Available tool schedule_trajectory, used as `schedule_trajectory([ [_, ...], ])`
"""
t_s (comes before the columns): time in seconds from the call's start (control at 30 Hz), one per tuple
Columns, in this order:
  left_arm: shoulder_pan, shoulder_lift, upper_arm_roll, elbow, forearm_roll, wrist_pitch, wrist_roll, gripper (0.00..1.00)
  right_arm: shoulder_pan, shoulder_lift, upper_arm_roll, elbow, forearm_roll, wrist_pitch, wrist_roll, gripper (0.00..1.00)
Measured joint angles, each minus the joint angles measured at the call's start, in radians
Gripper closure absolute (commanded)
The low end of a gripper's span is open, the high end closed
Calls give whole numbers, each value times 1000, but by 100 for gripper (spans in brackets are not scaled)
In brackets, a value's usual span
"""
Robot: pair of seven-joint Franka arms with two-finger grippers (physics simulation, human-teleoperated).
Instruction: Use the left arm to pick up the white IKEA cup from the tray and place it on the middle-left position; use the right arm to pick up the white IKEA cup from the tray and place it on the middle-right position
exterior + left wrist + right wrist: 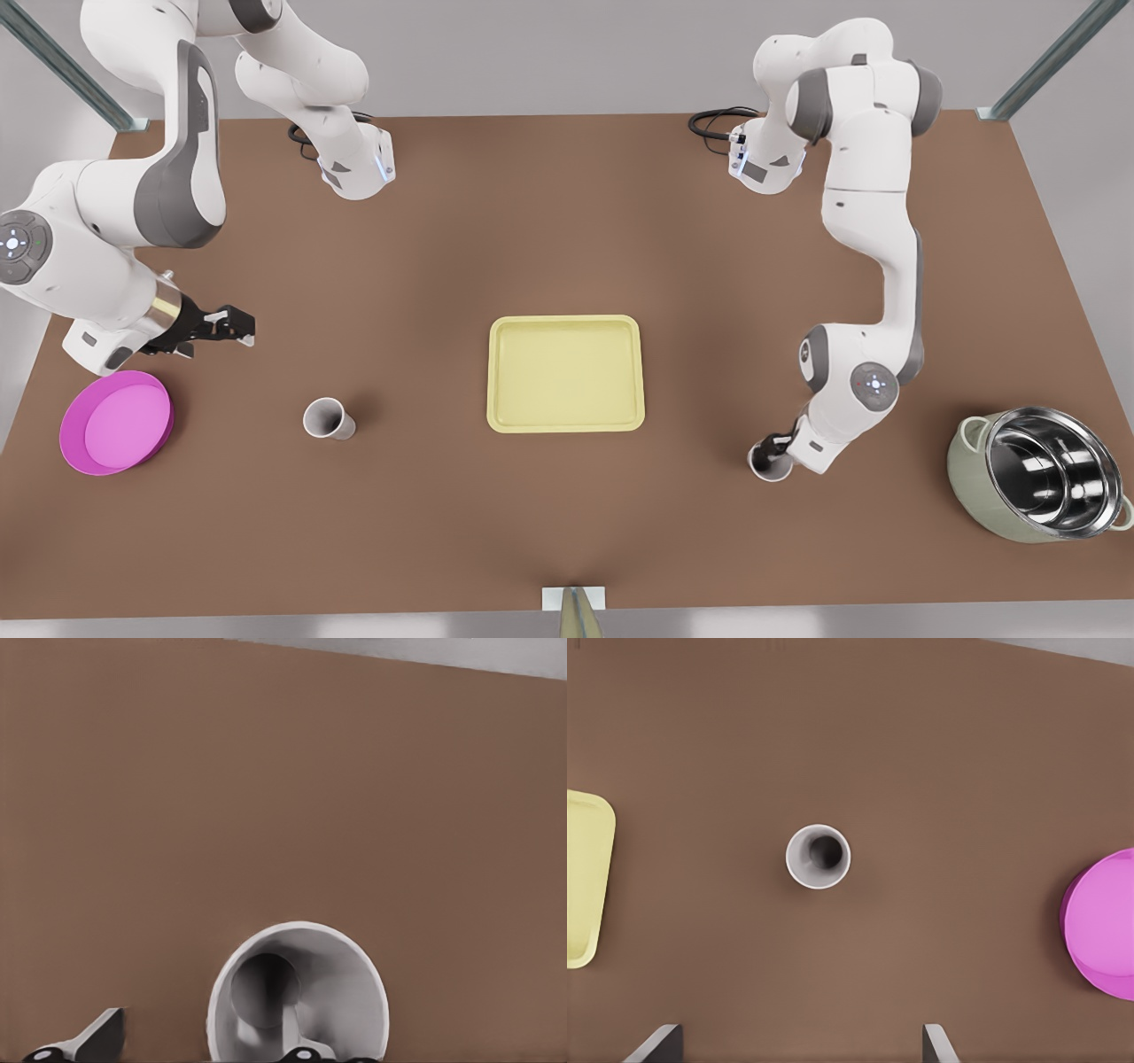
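Pale yellow tray (565, 425) at the middle of the bench (567, 221). Left gripper (771, 452), jaws apart, straddles one white cup's (764, 464) rim. Right gripper (237, 326), jaws apart, hovers near a second white cup (328, 418).

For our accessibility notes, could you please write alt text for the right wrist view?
A white cup stands upright on the brown table, between the yellow tray and a magenta dish, touching neither. The right gripper hovers open overhead.
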Motion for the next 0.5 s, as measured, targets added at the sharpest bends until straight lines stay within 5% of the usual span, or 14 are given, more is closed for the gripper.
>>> schedule_trajectory([
  [0.23,-3,-103,4,-1,72,-156,65,0,1,0,0,4,0,1,4,0],
  [0.5,18,-552,44,-35,69,-527,91,0,2,3,0,6,-2,2,8,0],
])
